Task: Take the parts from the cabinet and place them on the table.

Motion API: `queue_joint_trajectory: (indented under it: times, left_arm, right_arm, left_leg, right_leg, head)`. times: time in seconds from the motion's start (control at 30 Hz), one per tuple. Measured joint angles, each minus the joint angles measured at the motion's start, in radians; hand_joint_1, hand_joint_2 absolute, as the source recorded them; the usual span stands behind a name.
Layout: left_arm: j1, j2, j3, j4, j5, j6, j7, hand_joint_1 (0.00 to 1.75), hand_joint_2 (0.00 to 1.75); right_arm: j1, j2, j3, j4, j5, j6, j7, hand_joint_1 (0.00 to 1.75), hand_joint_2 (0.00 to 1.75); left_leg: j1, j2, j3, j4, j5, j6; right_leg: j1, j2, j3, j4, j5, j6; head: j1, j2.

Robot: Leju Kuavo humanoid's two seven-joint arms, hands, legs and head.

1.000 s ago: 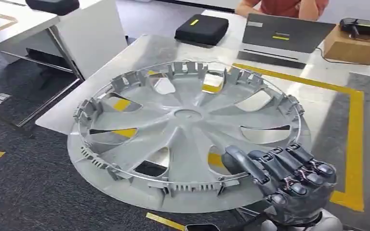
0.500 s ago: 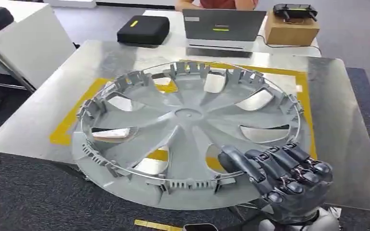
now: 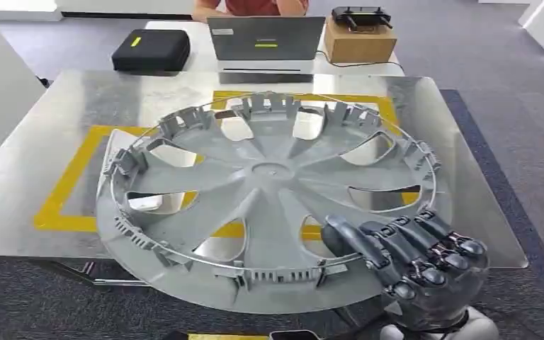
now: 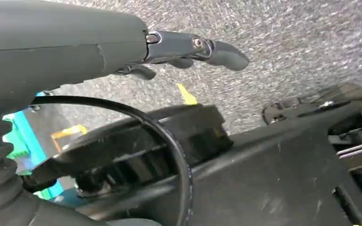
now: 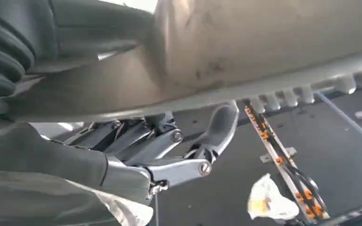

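- Right hand (image 3: 414, 265) grips the near rim of a large silver-grey plastic wheel cover (image 3: 269, 191), inner side up, above the shiny metal table (image 3: 35, 191).
- Left hand (image 4: 184, 49): fingers extended over carpet, holding nothing.

Dark grey right hand (image 3: 411, 265) with glossy fingers, thin wires, white wrist, ribbed grey cover
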Motion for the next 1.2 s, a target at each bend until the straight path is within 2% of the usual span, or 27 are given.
queue_joint_trajectory:
  times: [0.03,0.07,0.1,0.13,0.17,0.2,0.23,0.27,0.3,0.37,0.4,0.43,0.47,0.5,0.53,0.57,0.6,0.63,0.67,0.73,0.77,0.8,0.83,0.87,0.9,1.1,1.2]
  left_arm:
    - [0.002,0.001,0.0,0.0,0.0,0.0,0.0,0.0,1.75]
    - [0.001,0.002,0.0,0.0,0.0,0.0,0.0,0.0,1.75]
    - [0.001,0.003,0.0,0.0,0.0,0.0,0.0,0.0,1.75]
    - [0.001,0.003,0.0,0.0,0.0,0.0,0.0,0.0,1.75]
    - [0.001,0.003,0.0,0.0,0.0,0.0,0.0,0.0,1.75]
    - [0.001,0.002,0.0,0.0,0.0,0.0,0.0,0.0,1.75]
    - [0.001,0.002,0.0,0.0,0.0,0.0,0.0,0.0,1.75]
    - [0.002,0.003,0.0,0.0,0.0,0.0,0.0,0.0,1.75]
    - [0.003,0.003,0.0,0.0,0.0,-0.001,0.0,0.0,1.75]
    - [0.001,0.003,0.0,0.0,0.0,-0.001,0.0,0.0,1.75]
    - [0.0,0.003,0.0,0.0,0.0,-0.001,0.0,0.0,1.75]
    - [0.0,0.003,0.0,0.0,-0.001,-0.001,-0.002,0.0,1.75]
    - [0.001,0.002,-0.001,0.0,-0.002,-0.002,-0.003,0.0,1.75]
    - [0.002,0.002,0.0,0.0,-0.002,-0.002,-0.007,0.0,1.75]
    - [-0.001,0.002,0.0,0.0,0.0,-0.003,-0.008,0.0,1.75]
    - [-0.006,0.003,0.0,0.0,0.0,-0.004,-0.008,0.0,1.75]
    - [-0.01,0.002,0.0,0.0,0.0,-0.004,-0.009,0.0,1.75]
    - [-0.011,0.002,0.0,0.0,0.0,-0.004,-0.009,0.0,1.75]
    - [-0.01,0.002,0.0,0.0,0.0,-0.004,-0.009,0.0,1.75]
    - [-0.006,0.002,0.0,0.0,-0.003,-0.005,-0.009,0.0,1.75]
    - [-0.001,0.002,0.0,0.0,-0.004,-0.005,-0.009,0.0,1.75]
    - [0.0,0.002,0.0,0.0,-0.004,-0.005,-0.009,0.0,1.75]
    - [0.0,0.002,0.0,0.0,-0.005,-0.005,-0.009,0.0,1.75]
    - [0.0,-0.001,0.0,0.0,-0.005,-0.003,-0.009,0.0,1.75]
    - [0.0,-0.003,0.0,0.0,-0.006,-0.001,-0.009,0.0,1.75]
    - [0.0,-0.004,-0.001,0.0,-0.005,0.004,-0.009,0.0,1.75]
    - [0.001,-0.004,-0.001,0.0,0.0,0.004,-0.009,0.0,1.75]
  right_arm:
    - [0.0,0.0,0.001,0.0,0.0,0.0,0.0,1.75,1.75]
    - [0.001,-0.001,0.001,0.001,0.0,0.0,0.0,1.75,1.75]
    - [0.001,-0.001,0.001,0.003,0.0,0.0,0.0,1.75,1.75]
    - [0.001,-0.001,0.001,0.003,0.0,0.0,0.0,1.75,1.75]
    - [0.001,-0.001,0.001,0.003,0.0,0.0,0.001,1.75,1.75]
    - [0.001,-0.001,0.001,0.003,0.0,0.0,0.001,1.75,1.75]
    - [0.0,-0.001,0.001,0.003,-0.001,0.0,0.001,1.75,1.75]
    - [-0.002,-0.001,0.001,0.003,-0.001,0.0,0.001,1.75,1.75]
    - [-0.003,-0.001,0.002,0.003,-0.001,0.0,0.0,1.75,1.75]
    - [0.0,-0.001,0.002,0.003,-0.001,0.0,0.001,1.75,1.75]
    - [0.0,-0.001,0.002,0.003,-0.001,0.0,0.001,1.75,1.75]
    - [0.001,-0.001,0.003,0.003,-0.001,0.0,0.001,1.75,1.75]
    - [-0.001,-0.001,0.003,0.003,-0.001,0.0,0.001,1.75,1.75]
    - [-0.001,-0.001,0.003,0.003,-0.001,0.0,0.001,1.75,1.75]
    - [-0.001,-0.001,0.003,0.003,-0.001,0.0,0.001,1.75,1.75]
    - [-0.001,-0.001,0.003,0.004,-0.001,0.0,0.001,1.75,1.75]
    - [-0.001,-0.001,0.003,0.005,-0.001,0.0,0.001,1.75,1.75]
    - [-0.001,-0.001,0.003,0.005,-0.001,0.0,0.001,1.75,1.75]
    - [-0.001,-0.001,0.003,0.005,-0.001,0.0,0.0,1.75,1.75]
    - [-0.002,-0.001,0.003,0.005,-0.001,0.0,-0.001,1.75,1.75]
    - [-0.003,-0.001,0.003,0.005,-0.001,0.0,-0.002,1.75,1.75]
    - [-0.003,-0.001,0.003,0.005,-0.001,0.0,-0.002,1.75,1.75]
    - [-0.003,-0.001,0.003,0.005,-0.002,0.0,-0.002,1.75,1.75]
    - [-0.002,-0.001,0.003,0.005,-0.002,0.0,-0.002,1.75,1.75]
    - [-0.002,-0.001,0.003,0.005,-0.002,0.0,-0.002,1.75,1.75]
    - [0.0,0.003,0.001,0.005,-0.003,0.0,0.0,1.75,1.75]
    - [0.003,0.003,0.001,0.008,-0.004,0.0,0.003,1.75,1.75]
  left_leg:
    - [-0.002,0.016,-0.001,0.0,0.0,0.001]
    - [-0.003,0.035,-0.001,0.001,-0.001,0.001]
    - [-0.004,0.049,-0.001,0.001,-0.002,0.002]
    - [-0.004,0.064,0.0,0.001,-0.003,0.002]
    - [-0.005,0.076,0.001,0.001,-0.005,0.001]
    - [-0.005,0.087,0.004,0.001,-0.007,-0.001]
    - [-0.006,0.097,0.01,0.001,-0.011,-0.006]
    - [-0.015,0.107,0.011,0.003,-0.016,-0.013]
    - [-0.017,0.115,0.009,0.006,-0.018,-0.017]
    - [-0.019,0.138,0.015,0.004,-0.019,-0.021]
    - [-0.019,0.149,0.017,0.006,-0.024,-0.025]
    - [-0.014,0.13,0.018,0.014,-0.038,-0.034]
    - [-0.012,0.075,0.003,0.054,-0.066,-0.039]
    - [-0.009,0.041,-0.031,0.13,-0.108,-0.043]
    - [-0.007,0.026,-0.069,0.214,-0.145,-0.045]
    - [-0.007,0.02,-0.103,0.288,-0.171,-0.046]
    - [-0.007,0.019,-0.123,0.329,-0.175,-0.047]
    - [-0.007,0.019,-0.119,0.319,-0.151,-0.046]
    - [-0.007,0.019,-0.099,0.267,-0.108,-0.043]
    - [-0.007,0.018,-0.031,0.096,-0.007,-0.035]
    - [-0.008,0.012,-0.015,0.051,0.001,-0.031]
    - [-0.009,0.011,-0.009,0.025,-0.004,-0.03]
    - [-0.009,0.012,-0.012,0.021,-0.009,-0.026]
    - [-0.007,0.01,-0.014,0.016,-0.006,-0.03]
    - [-0.009,0.008,-0.015,0.016,-0.006,-0.03]
    - [-0.015,0.009,-0.015,0.017,-0.003,-0.021]
    - [-0.017,0.009,-0.016,0.017,-0.004,-0.02]
  right_leg:
    - [-0.002,-0.015,-0.036,0.082,-0.036,0.002]
    - [-0.002,-0.022,-0.068,0.155,-0.062,0.005]
    - [-0.002,-0.025,-0.078,0.181,-0.063,0.006]
    - [-0.002,-0.028,-0.063,0.158,-0.04,0.006]
    - [-0.002,-0.033,-0.027,0.096,-0.005,0.004]
    - [-0.001,-0.045,0.022,0.008,0.034,0.0]
    - [0.003,-0.089,0.08,-0.089,0.066,-0.006]
    - [0.019,-0.139,0.104,-0.124,0.044,-0.011]
    - [0.014,-0.123,0.104,-0.126,0.049,-0.021]
    - [0.017,-0.103,0.097,-0.123,0.048,-0.026]
    - [0.015,-0.089,0.096,-0.125,0.051,-0.032]
    - [0.007,-0.08,0.1,-0.129,0.055,-0.039]
    - [0.005,-0.072,0.099,-0.129,0.055,-0.043]
    - [0.005,-0.063,0.098,-0.129,0.055,-0.049]
    - [0.005,-0.056,0.098,-0.129,0.055,-0.051]
    - [0.006,-0.049,0.099,-0.129,0.055,-0.052]
    - [0.006,-0.042,0.1,-0.129,0.054,-0.053]
    - [0.007,-0.034,0.102,-0.129,0.054,-0.053]
    - [0.007,-0.027,0.104,-0.128,0.054,-0.053]
    - [0.007,-0.015,0.109,-0.128,0.053,-0.051]
    - [0.009,-0.013,0.107,-0.127,0.053,-0.047]
    - [0.014,-0.007,0.099,-0.119,0.053,-0.042]
    - [0.013,-0.008,0.091,-0.119,0.057,-0.036]
    - [0.015,-0.009,0.088,-0.117,0.053,-0.047]
    - [0.014,-0.012,0.089,-0.119,0.055,-0.05]
    - [0.008,-0.012,0.093,-0.128,0.064,-0.038]
    - [0.007,-0.012,0.093,-0.129,0.064,-0.032]
  head:
    - [-0.001,0.0]
    - [0.0,0.0]
    - [0.0,0.0]
    - [-0.001,0.0]
    - [-0.001,0.0]
    - [-0.001,0.0]
    - [0.0,0.0]
    - [0.0,0.0]
    - [-0.003,0.0]
    - [-0.005,0.0]
    - [-0.004,0.0]
    - [-0.004,0.0]
    - [-0.01,0.0]
    - [-0.013,0.0]
    - [-0.013,0.0]
    - [-0.013,0.0]
    - [-0.013,0.0]
    - [-0.012,0.0]
    - [-0.013,0.0]
    - [-0.013,0.0]
    - [-0.012,0.0]
    - [-0.013,0.0]
    - [-0.011,0.0]
    - [-0.011,0.0]
    - [-0.011,0.0]
    - [-0.011,0.0]
    - [-0.011,0.0]
